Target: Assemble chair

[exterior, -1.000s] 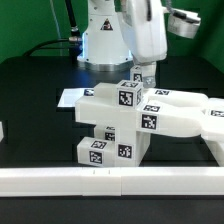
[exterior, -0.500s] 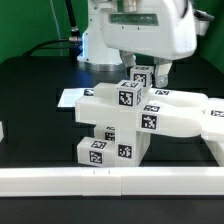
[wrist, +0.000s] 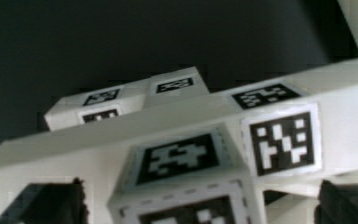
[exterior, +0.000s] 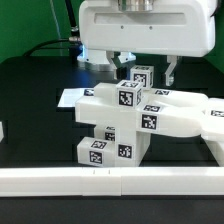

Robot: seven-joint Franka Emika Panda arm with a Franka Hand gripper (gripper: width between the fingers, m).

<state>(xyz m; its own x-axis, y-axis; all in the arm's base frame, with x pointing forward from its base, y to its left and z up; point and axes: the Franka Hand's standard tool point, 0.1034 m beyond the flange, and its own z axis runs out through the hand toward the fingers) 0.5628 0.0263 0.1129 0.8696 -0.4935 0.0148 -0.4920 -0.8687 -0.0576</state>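
Observation:
The part-built chair [exterior: 115,125] stands in the middle of the table as a stack of glossy white tagged blocks. Flat white slabs [exterior: 185,115] stick out from it toward the exterior view's right. A small tagged block [exterior: 142,76] rises behind the stack's top. My gripper [exterior: 144,70] hangs over that block, open, with one dark finger on each side of it. In the wrist view, the tagged white blocks [wrist: 194,160] fill the frame between the two dark fingertips [wrist: 51,202], and my gripper [wrist: 197,205] stands open with gaps on both sides.
The marker board [exterior: 68,97] lies flat on the black table at the exterior view's left of the chair. A long white border rail [exterior: 110,181] runs along the near edge. The robot's white base [exterior: 100,45] stands at the back.
My hand has turned about its wrist, so its broad face now faces the exterior camera. The fingers now straddle the small back block. The chair parts have not moved.

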